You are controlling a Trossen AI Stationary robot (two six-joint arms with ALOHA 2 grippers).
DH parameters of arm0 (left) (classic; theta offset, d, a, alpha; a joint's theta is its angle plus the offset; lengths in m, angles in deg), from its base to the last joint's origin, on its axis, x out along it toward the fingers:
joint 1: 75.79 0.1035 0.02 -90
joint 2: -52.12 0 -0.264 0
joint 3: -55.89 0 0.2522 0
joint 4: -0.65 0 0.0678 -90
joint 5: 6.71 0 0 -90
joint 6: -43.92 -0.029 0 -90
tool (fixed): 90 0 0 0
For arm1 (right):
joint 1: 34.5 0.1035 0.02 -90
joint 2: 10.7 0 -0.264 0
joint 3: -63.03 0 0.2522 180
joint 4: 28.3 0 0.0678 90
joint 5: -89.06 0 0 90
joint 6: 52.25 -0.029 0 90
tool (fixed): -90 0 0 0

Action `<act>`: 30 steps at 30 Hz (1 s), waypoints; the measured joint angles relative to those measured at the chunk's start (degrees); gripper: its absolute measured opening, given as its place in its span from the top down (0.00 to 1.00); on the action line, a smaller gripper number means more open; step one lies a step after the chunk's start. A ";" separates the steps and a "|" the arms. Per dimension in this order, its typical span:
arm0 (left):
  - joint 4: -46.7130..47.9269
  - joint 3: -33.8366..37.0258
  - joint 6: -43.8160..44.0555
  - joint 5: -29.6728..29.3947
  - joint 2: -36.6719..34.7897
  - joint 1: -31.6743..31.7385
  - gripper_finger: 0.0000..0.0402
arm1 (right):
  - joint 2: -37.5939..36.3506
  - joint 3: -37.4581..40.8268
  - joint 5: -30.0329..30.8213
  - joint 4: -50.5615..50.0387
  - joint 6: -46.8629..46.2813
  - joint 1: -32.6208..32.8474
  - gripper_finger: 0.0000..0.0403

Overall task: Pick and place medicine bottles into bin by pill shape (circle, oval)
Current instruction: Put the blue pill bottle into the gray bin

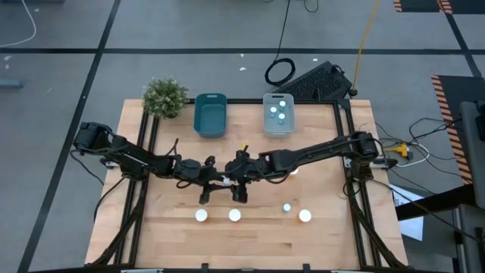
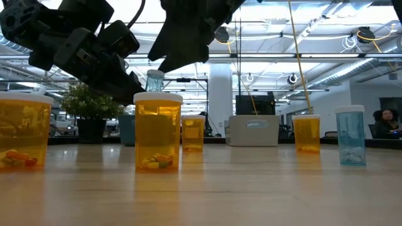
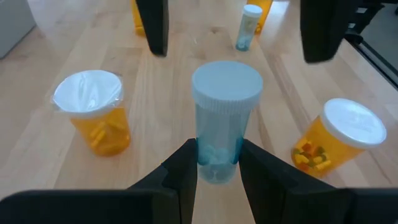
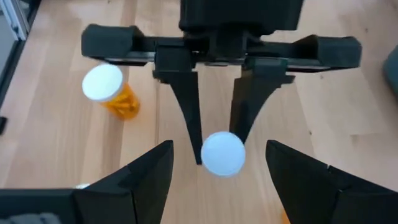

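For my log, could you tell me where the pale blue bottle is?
The pale blue bottle is held in the left gripper, mid-table, facing the open right gripper.

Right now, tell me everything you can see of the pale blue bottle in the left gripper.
The pale blue bottle is a small round cylinder of see-through, plastic-looking material with a wide whitish cap, shut. A few pale pills lie at its bottom. It stands upright, lifted above the wooden table, clamped low on its body between the fingers of the left gripper, one on each side. The right gripper faces it, open, fingers apart on either side without touching. Amber bottles stand around it, none in contact.
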 joint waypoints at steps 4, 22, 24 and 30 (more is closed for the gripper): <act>0.35 0.00 -0.02 0.00 0.00 0.02 0.71 | 0.31 0.00 -1.28 1.54 0.91 -0.02 0.38; 0.20 0.02 -0.90 -0.05 0.00 0.04 0.71 | 2.86 0.28 -1.33 2.53 2.05 -0.32 0.57; 0.26 0.02 -0.92 -0.05 0.00 0.04 0.71 | 2.87 0.28 -1.33 2.50 2.04 -0.33 0.61; 0.31 0.02 -1.09 -0.05 0.00 0.04 0.71 | 2.87 0.28 -1.33 2.46 2.07 -0.33 0.70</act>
